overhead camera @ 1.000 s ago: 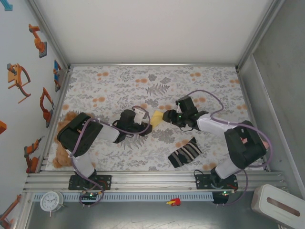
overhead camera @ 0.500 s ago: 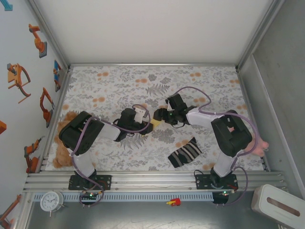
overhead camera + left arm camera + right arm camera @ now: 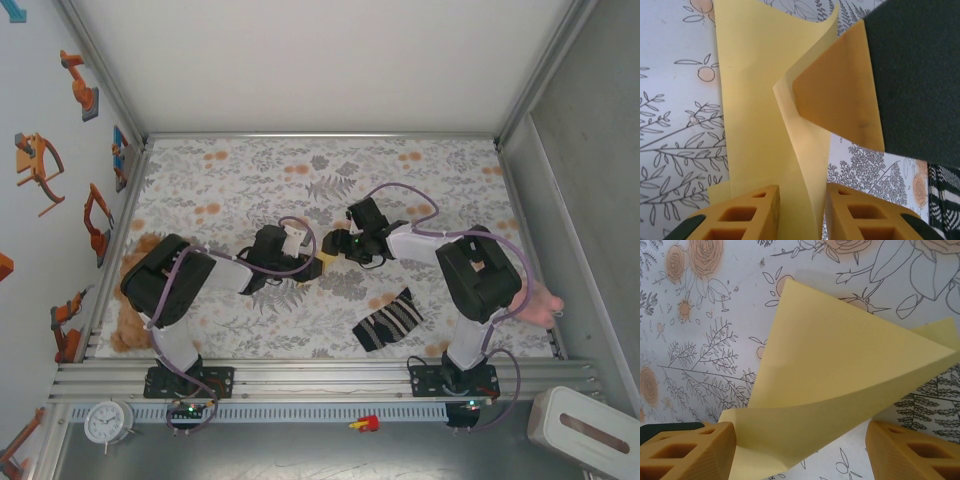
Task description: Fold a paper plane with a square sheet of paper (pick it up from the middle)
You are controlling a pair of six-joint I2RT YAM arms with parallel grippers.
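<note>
My left gripper (image 3: 802,192) at mid-table, its orange fingers (image 3: 740,220) narrowly apart with a raised fold of the sheet of paper (image 3: 750,100) standing between them; I cannot tell whether they pinch it. Tip to tip with it in the top view, my right gripper (image 3: 800,430) hangs with its jaws wide apart, one finger at each side of the pale-yellow sheet (image 3: 840,360). In the left wrist view one right-hand finger (image 3: 840,95) lies against a curled flap.

The sheet rests on the floral tablecloth (image 3: 250,180) about midway between the side walls, partly folded. One sharp corner points away from the right wrist camera, a long straight edge runs down the left of the left wrist view, and an upper layer lifts off the cloth.

From above, bare cloth runs from both grippers to the far rim. The black-and-white striped sock (image 3: 388,320) lies nearer the bases, close to the right arm but apart from the paper. A brown plush bear (image 3: 128,322) sits at the left edge. The metal rail (image 3: 320,378) closes the near side.
</note>
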